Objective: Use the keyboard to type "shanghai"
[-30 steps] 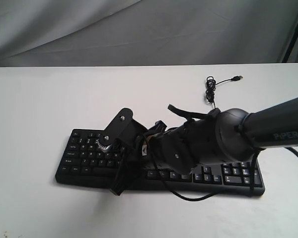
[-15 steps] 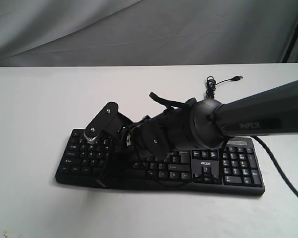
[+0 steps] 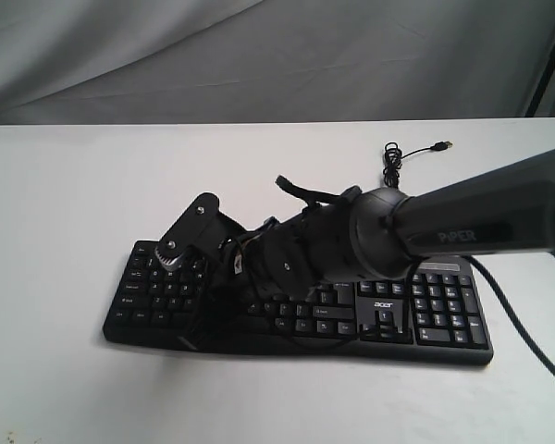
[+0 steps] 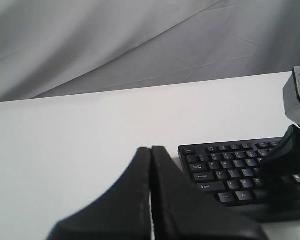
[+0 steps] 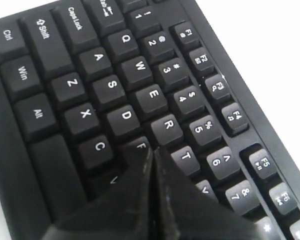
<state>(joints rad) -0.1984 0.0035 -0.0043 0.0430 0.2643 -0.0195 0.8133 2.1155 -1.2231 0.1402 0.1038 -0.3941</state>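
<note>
White tabletop [image 3: 74, 185], grey cloth [image 3: 259, 55] behind. The keyboard [image 3: 425, 314] lies lengthwise across the exterior view, number pad to the right. My left gripper [image 4: 151, 152] and right gripper [image 5: 153, 157] are both pinched closed.

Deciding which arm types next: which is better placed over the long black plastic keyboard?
Right. The right gripper, jaws shut, is over the letter keys of the long black plastic keyboard, tip near F. The left gripper, shut, is off the keyboard's end, over the white table.
</note>
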